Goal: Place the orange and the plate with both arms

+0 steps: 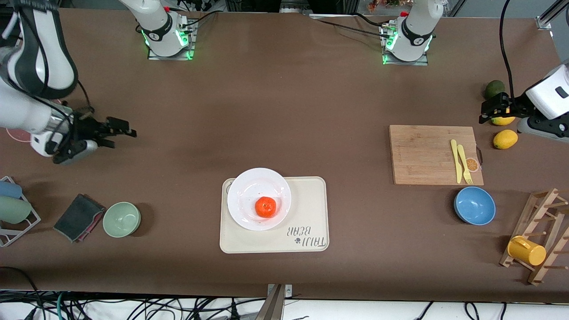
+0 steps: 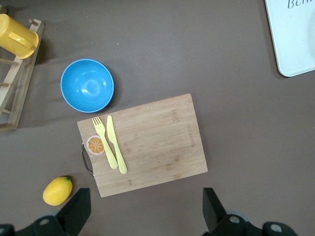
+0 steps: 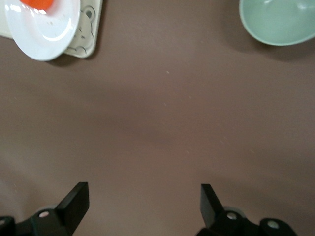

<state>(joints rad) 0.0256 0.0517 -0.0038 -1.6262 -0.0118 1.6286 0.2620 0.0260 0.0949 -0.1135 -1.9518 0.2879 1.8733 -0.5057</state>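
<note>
The orange (image 1: pixel 265 207) lies on the white plate (image 1: pixel 249 186), which rests on the cream tray (image 1: pixel 306 213) near the table's middle. The plate (image 3: pixel 47 34) and a sliver of the orange (image 3: pixel 37 3) also show in the right wrist view. My right gripper (image 1: pixel 122 133) is open and empty, up over bare table toward the right arm's end. My left gripper (image 1: pixel 489 111) is open and empty, up over the table by the lemons at the left arm's end, beside the cutting board (image 2: pixel 152 142).
The cutting board (image 1: pixel 433 153) carries a yellow knife (image 1: pixel 455 160) and fork (image 1: pixel 464 163). A blue bowl (image 1: pixel 474 205), wooden rack with a yellow mug (image 1: pixel 526 250), two lemons (image 1: pixel 505 139) and a dark green fruit (image 1: pixel 494 89) are around it. A green bowl (image 1: pixel 122 219) and a dark cloth (image 1: pixel 78 217) lie toward the right arm's end.
</note>
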